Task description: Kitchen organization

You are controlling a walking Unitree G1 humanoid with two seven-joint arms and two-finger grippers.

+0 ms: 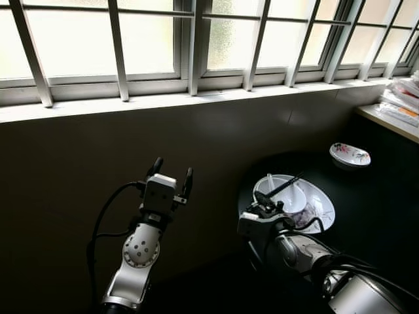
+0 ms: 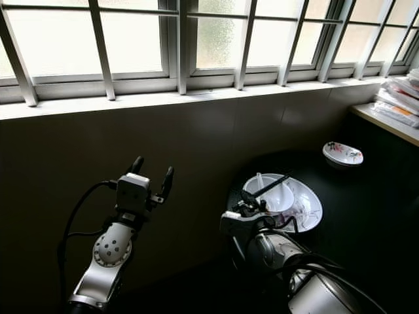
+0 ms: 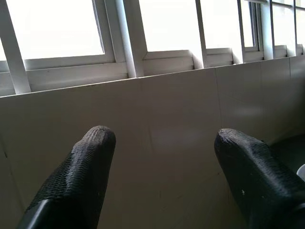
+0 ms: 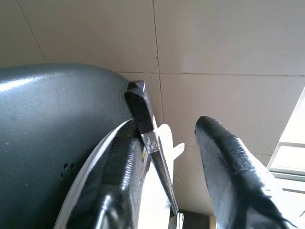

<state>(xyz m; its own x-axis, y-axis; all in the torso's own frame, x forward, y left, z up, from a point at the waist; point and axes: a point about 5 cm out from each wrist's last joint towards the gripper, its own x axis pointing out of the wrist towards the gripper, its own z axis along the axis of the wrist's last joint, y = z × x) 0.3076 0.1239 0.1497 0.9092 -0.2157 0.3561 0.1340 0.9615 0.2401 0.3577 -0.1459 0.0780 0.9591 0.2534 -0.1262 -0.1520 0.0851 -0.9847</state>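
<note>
A white plate [image 1: 322,209] on a dark round table [image 1: 373,222] carries a white bowl [image 1: 294,196], a white spoon [image 1: 270,183] and dark chopsticks [image 1: 286,186]. My right gripper [image 1: 265,203] sits at the plate's near-left rim. In the right wrist view its fingers [image 4: 233,176] are open, with the plate's rim [image 4: 95,167] and the chopsticks [image 4: 143,119] against one finger. My left gripper [image 1: 172,175] is raised in front of the tiled wall, open with nothing in it; its fingertips [image 3: 95,143] point at the wall.
A small flower-patterned dish [image 1: 349,154] lies farther back on the table. A counter at the right holds a stack of packets [image 1: 400,98]. A barred window [image 1: 196,39] with a sill runs above the tiled wall [image 1: 98,150].
</note>
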